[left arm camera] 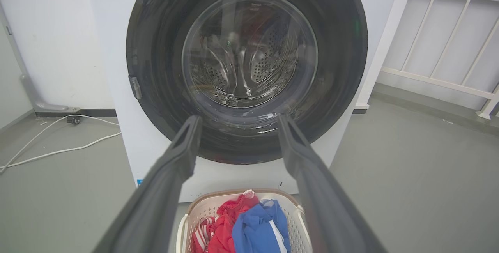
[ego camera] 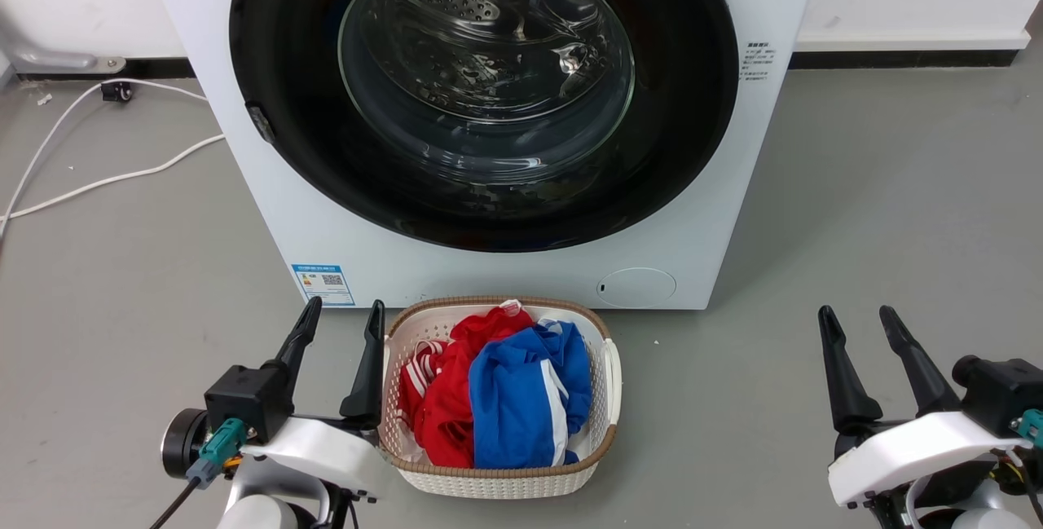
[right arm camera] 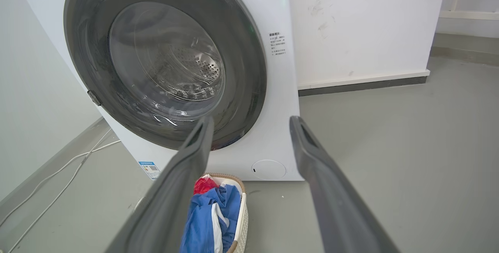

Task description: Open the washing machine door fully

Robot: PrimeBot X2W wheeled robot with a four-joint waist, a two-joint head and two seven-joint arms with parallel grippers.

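The white washing machine (ego camera: pixel 269 211) stands straight ahead on the grey floor. Its big round glossy black washing machine door (ego camera: pixel 693 130) lies flush against the front, with the steel drum visible through the glass window (ego camera: pixel 486 64). A small latch tab (ego camera: pixel 261 123) sits on the door's left rim. The door (left arm camera: pixel 339 69) and the door (right arm camera: pixel 249 69) look the same in both wrist views. My left gripper (ego camera: pixel 343 314) is open at the lower left, well short of the machine. My right gripper (ego camera: pixel 856 315) is open at the lower right, over bare floor.
A white laundry basket (ego camera: pixel 607 398) with red and blue clothes sits on the floor right in front of the machine, its left rim below my left gripper's inner finger. White cables (ego camera: pixel 98 178) run across the floor at the left. A wall stands behind.
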